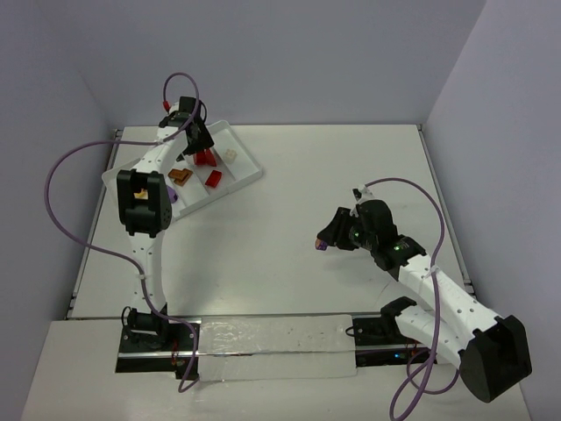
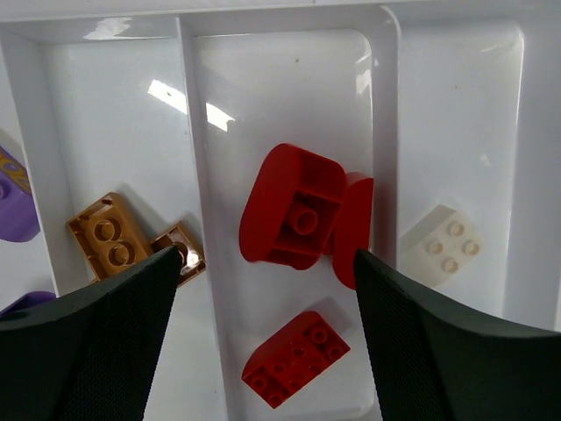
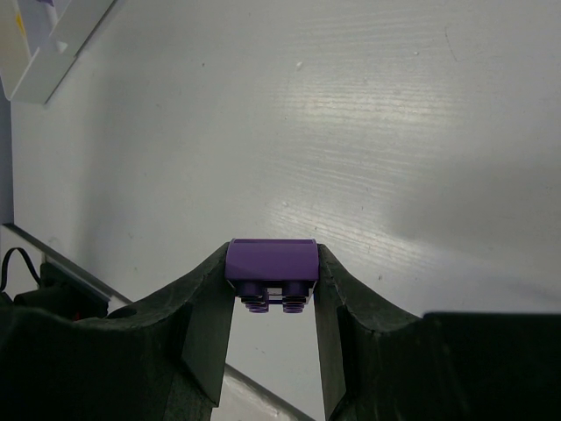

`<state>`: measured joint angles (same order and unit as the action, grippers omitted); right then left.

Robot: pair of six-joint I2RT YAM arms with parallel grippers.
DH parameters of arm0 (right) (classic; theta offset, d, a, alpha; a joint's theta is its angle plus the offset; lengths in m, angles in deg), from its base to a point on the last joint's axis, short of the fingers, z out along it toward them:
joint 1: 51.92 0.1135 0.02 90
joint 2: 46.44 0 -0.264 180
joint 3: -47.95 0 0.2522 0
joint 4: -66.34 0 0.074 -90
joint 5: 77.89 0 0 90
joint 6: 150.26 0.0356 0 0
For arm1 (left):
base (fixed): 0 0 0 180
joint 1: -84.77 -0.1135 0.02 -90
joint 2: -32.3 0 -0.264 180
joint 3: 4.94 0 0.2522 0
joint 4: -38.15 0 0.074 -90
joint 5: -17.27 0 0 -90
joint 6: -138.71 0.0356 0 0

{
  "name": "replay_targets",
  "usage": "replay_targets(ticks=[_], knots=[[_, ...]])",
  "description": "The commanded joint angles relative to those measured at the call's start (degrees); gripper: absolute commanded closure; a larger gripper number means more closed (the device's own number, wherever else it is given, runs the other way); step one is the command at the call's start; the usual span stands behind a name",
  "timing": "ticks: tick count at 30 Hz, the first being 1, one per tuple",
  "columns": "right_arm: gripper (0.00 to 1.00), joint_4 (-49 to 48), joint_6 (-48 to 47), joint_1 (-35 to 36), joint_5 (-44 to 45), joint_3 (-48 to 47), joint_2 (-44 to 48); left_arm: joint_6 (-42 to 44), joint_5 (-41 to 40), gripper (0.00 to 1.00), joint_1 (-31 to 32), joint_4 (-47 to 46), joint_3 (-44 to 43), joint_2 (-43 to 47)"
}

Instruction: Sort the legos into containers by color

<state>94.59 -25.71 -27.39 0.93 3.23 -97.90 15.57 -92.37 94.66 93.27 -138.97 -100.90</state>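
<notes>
The white tray [image 1: 250, 168] lies at the far left of the table; its dividers [image 2: 206, 219] show in the left wrist view. My left gripper [image 1: 198, 140] hangs open and empty above its middle compartment, which holds three red bricks [image 2: 294, 209] [image 2: 352, 228] [image 2: 295, 358]. Brown bricks [image 2: 112, 242] lie in the compartment to the left, a white brick [image 2: 443, 245] to the right, purple pieces [image 2: 12, 208] at the far left edge. My right gripper [image 1: 325, 241] is shut on a purple brick [image 3: 271, 262], held above the bare table at mid-right.
The tray's corner [image 3: 44, 61] shows at the top left of the right wrist view. Purple cables loop beside both arms. A clear plastic sheet [image 1: 272, 346] lies at the near table edge between the arm bases.
</notes>
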Motion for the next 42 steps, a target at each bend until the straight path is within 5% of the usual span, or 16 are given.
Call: replay_targets(ticks=[1, 6, 10, 21, 27, 36, 42], knots=[[1.00, -0.7, -0.6, -0.2, -0.1, -2.2, 0.5, 2.0, 3.7, 0.13, 0.4, -1.9, -1.3, 7.4], [1.00, -2.1, -0.3, 0.5, -1.4, -3.6, -2.4, 3.7, 6.3, 0.13, 3.3, -2.0, 2.1, 15.7], [1.00, -2.6, 0.5, 6.2, 0.8, -7.8, -9.5, 2.9, 9.3, 0.14, 5.0, -7.7, 16.3, 29.5], [1.00, -8.6, 4.6, 21.9, 1.5, -23.7, -34.6, -1.8, 8.1, 0.15, 5.1, -8.6, 40.6, 48.1], [0.85, -10.4, 6.3, 23.1, 2.1, -28.6, -44.5, -3.3, 8.7, 0.14, 5.2, -8.0, 46.5, 50.4], [0.28, -9.1, 5.4, 23.0, 2.0, -33.2, -51.1, -4.7, 10.8, 0.06, 6.6, -9.2, 53.5, 54.7], [0.21, -6.2, 3.8, 22.0, 4.8, -32.6, -46.1, -6.2, 11.2, 0.07, 11.4, -9.4, 57.5, 56.7]])
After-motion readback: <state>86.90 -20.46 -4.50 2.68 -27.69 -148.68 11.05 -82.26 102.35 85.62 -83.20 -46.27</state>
